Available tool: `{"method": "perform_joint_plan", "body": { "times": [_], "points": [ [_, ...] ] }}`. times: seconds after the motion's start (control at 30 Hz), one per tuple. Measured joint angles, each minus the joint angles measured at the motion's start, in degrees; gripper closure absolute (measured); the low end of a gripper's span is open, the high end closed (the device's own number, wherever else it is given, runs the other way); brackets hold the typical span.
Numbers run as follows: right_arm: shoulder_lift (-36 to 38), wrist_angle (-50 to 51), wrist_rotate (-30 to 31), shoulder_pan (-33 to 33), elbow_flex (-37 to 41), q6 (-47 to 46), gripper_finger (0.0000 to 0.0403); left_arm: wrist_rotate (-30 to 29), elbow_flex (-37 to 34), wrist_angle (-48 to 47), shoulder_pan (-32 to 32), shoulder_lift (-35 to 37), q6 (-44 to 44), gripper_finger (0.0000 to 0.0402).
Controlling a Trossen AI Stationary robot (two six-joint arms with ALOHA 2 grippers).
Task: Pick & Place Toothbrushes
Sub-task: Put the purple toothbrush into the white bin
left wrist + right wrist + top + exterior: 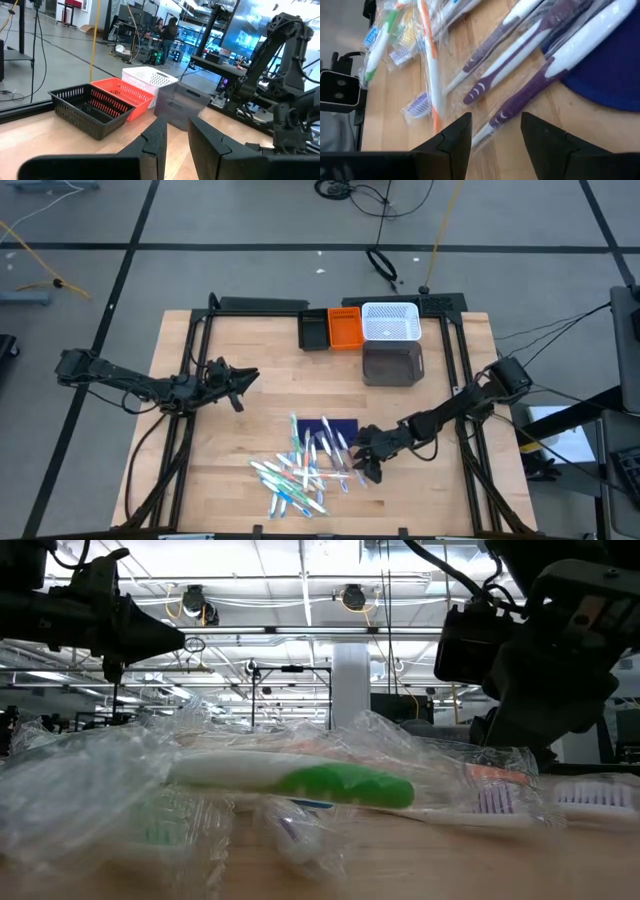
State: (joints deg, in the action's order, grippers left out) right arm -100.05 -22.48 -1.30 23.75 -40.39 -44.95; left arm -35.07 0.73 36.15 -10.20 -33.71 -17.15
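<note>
Right wrist view shows the right gripper [496, 131] open, seemingly empty, just over purple-handled toothbrushes [520, 102] lying slantwise across its jaw gap.

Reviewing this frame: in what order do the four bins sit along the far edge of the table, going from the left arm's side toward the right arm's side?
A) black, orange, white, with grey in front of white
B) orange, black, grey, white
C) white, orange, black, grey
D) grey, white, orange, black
A: the high view shows the black bin, then the orange bin, then the white bin, with the grey bin just in front of it.
</note>
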Motion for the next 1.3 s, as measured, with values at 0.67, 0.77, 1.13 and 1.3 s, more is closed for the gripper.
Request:
{"method": "perform_joint_plan", "body": {
  "times": [0.67,0.77,1.13,1.3],
  "points": [
    [2.3,6.7,-0.8,0.0,-0.4,0.3,0.0402,0.0,0.0,0.1,0.0,0.0,-0.3,0.0325],
    [6.1,9.6,0.0,0.1,-0.4,1.8,0.0402,0.0,0.0,0.3,0.0,0.0,-0.3,0.0325],
    [19.3,17.2,13.2,-0.5,-0.5,9.7,0.0403,0.6,0.0,2.2,0.0,0.0,-4.3,0.0325],
    [21.6,16.0,18.7,-2.4,-0.5,15.0,0.0403,6.9,0.1,5.8,0.1,0.0,-5.8,0.0325]
  ]
}}
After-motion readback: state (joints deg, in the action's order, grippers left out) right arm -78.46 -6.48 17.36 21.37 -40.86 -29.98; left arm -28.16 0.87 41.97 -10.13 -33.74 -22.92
